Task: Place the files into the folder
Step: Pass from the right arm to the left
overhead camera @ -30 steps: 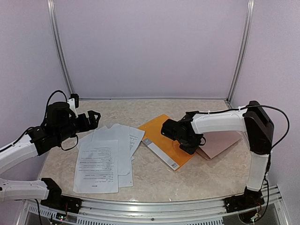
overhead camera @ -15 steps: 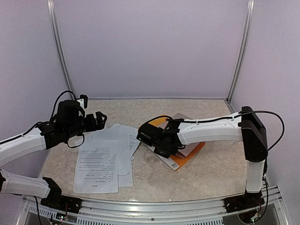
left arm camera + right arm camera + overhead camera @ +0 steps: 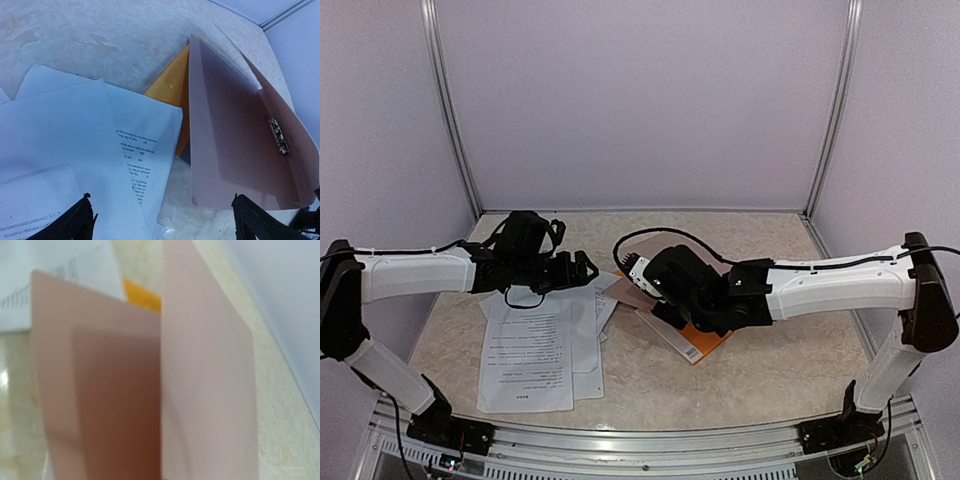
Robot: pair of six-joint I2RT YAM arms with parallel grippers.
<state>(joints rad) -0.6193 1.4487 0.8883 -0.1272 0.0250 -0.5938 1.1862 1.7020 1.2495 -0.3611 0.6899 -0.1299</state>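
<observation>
The files (image 3: 535,350) are white printed sheets fanned out on the left of the table, also seen in the left wrist view (image 3: 60,130) and the right wrist view (image 3: 55,270). The orange-yellow folder (image 3: 710,338) lies to their right (image 3: 172,90). Over it stands a pinkish-brown cover (image 3: 225,140), bent in a V, with a small metal clip (image 3: 276,135) on its inner face. My right gripper (image 3: 645,285) is shut on this cover (image 3: 205,380), and its fingers are hidden. My left gripper (image 3: 582,268) hovers open above the sheets' right edge (image 3: 160,196).
The beige marbled table (image 3: 770,390) is walled in by lilac panels with metal posts (image 3: 450,110). A rail (image 3: 650,440) runs along the near edge. The two arms meet at the table's middle, gripper tips a hand's width apart.
My right arm has swung left across the folder, carrying the pinkish-brown cover up and over. My left arm has reached right, over the sheets, toward the folder.
</observation>
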